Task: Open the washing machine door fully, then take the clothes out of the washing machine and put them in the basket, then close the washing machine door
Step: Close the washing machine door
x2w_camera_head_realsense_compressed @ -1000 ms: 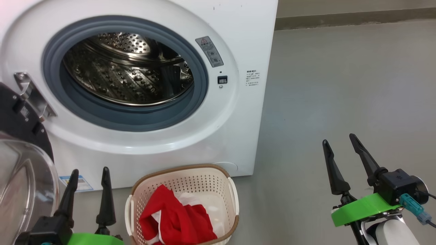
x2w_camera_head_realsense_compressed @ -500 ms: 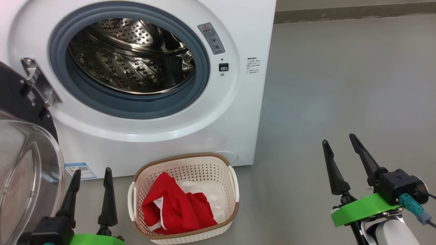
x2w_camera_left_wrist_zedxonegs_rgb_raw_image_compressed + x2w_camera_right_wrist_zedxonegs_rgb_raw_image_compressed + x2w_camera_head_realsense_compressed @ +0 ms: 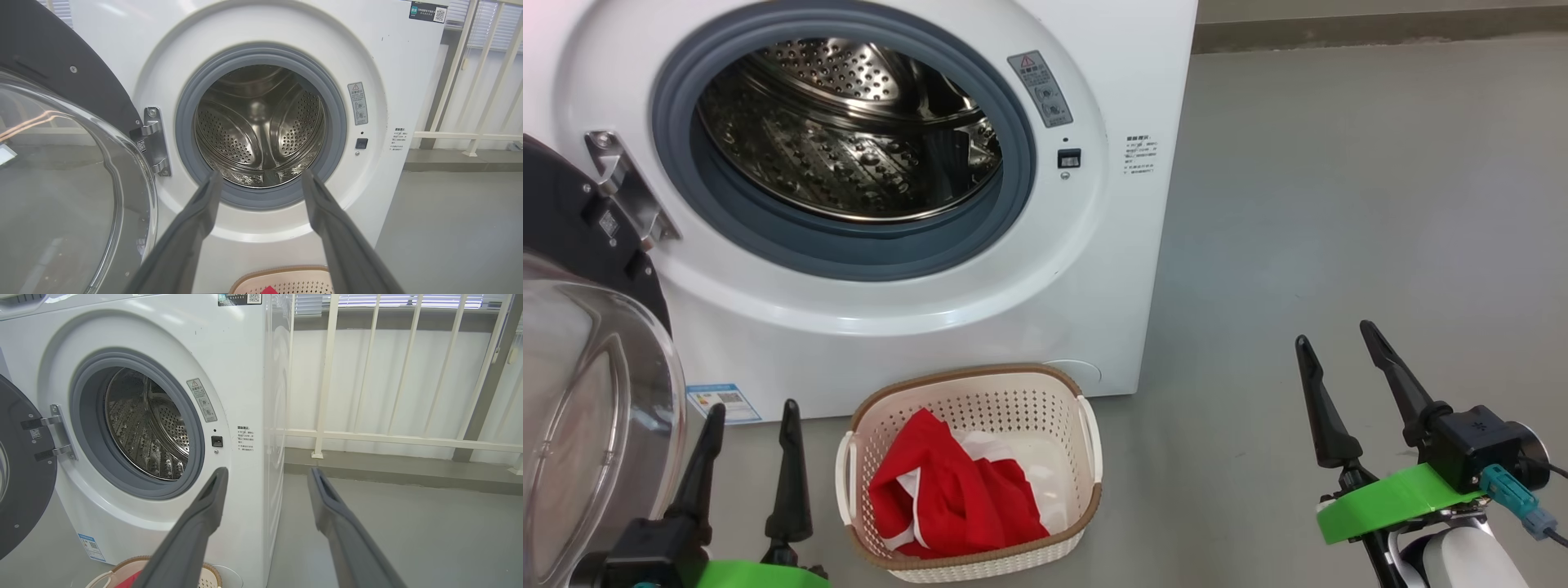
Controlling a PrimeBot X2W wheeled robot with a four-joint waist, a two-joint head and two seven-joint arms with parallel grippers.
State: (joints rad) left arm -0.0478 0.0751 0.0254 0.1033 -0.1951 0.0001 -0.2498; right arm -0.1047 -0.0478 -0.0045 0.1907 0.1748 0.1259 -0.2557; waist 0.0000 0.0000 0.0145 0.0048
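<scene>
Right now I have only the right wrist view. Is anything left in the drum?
Observer: No red shows in the drum; the left wrist view looks straight in at bare steel.
Operator: Are the clothes fully in the basket?
Observer: Yes, the clothes lie inside the basket, heaped toward its left side.
Operator: And the left end effector?
Observer: The left end effector is open and empty, beside the door glass.
</scene>
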